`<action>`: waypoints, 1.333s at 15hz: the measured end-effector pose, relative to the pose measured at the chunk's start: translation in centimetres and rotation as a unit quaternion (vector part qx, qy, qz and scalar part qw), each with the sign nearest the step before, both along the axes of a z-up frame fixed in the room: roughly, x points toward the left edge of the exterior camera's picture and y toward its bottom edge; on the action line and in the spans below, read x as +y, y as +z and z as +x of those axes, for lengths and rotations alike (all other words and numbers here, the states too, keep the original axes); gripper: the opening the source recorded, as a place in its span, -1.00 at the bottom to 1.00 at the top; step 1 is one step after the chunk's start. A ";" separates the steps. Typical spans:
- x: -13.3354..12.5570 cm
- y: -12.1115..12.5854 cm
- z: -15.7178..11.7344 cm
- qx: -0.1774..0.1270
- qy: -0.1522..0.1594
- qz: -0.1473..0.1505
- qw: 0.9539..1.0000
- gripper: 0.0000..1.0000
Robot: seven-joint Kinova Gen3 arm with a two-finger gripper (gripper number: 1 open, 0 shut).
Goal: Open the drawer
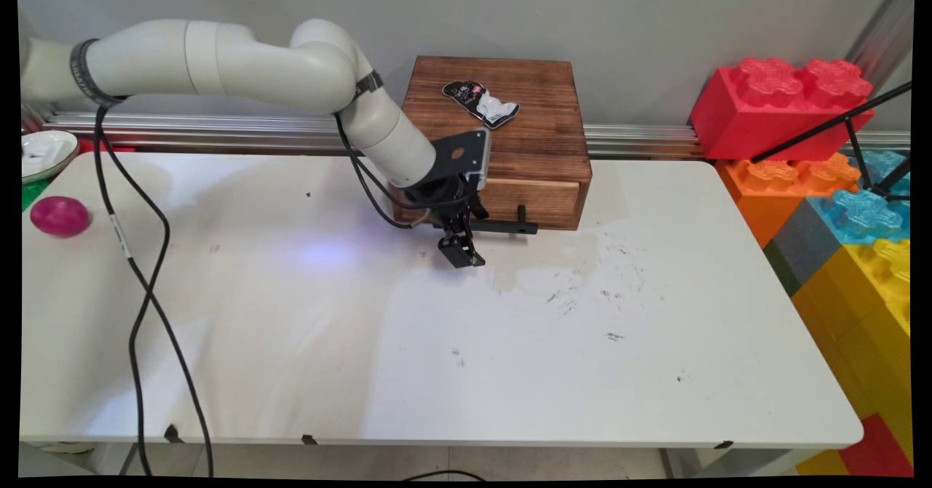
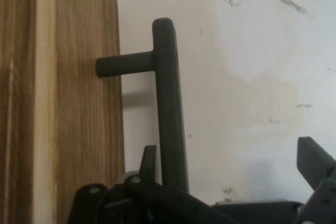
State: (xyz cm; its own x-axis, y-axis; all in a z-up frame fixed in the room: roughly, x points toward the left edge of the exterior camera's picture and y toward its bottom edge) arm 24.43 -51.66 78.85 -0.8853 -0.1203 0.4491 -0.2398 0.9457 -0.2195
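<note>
The fingers (image 2: 315, 161) are spread wide open, nothing clamped. In the hand view one fingertip is tucked into the gap between the drawer front and the bar, and the other sits well out over bare table, so the handle (image 2: 169, 103) is straddled but not squeezed. Whether the inner finger is actually touching the bar can't be made out; it's right beside it at least.

The handle is a dark straight bar held off the wood on short posts. Judging by looks, it's stiff, smooth and a bit slippery, so it would best be taken across the bar's middle, between the posts, where it can't slide out sideways. The drawer (image 1: 535, 200) itself looks like light wood, probably not heavy, though what's inside can't be seen.

In the main view the gripper (image 1: 462, 251) is parked low, just above the table (image 1: 510, 371), at the left end of the handle (image 1: 502, 227). The drawer is set in the bottom front of a wooden box (image 1: 510, 120) that stands at the table's back edge against the wall. It looks shut or close to it.

On top of the box a small black-and-white packet (image 1: 480, 102) is lying. Way off at the left edge there's a pink ball (image 1: 60, 215) and a white dish (image 1: 44, 151). Giant toy bricks (image 1: 783, 98) are stacked off the right end.
</note>
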 end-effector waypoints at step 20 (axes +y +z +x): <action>2.5 -2.1 -1.5 -0.003 0.000 0.025 1.000 1.00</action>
State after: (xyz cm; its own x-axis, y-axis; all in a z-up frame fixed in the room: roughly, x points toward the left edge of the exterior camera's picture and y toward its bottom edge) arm 22.91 -49.18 76.73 -0.8876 -0.1428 0.4378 -0.2390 0.9555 -0.1731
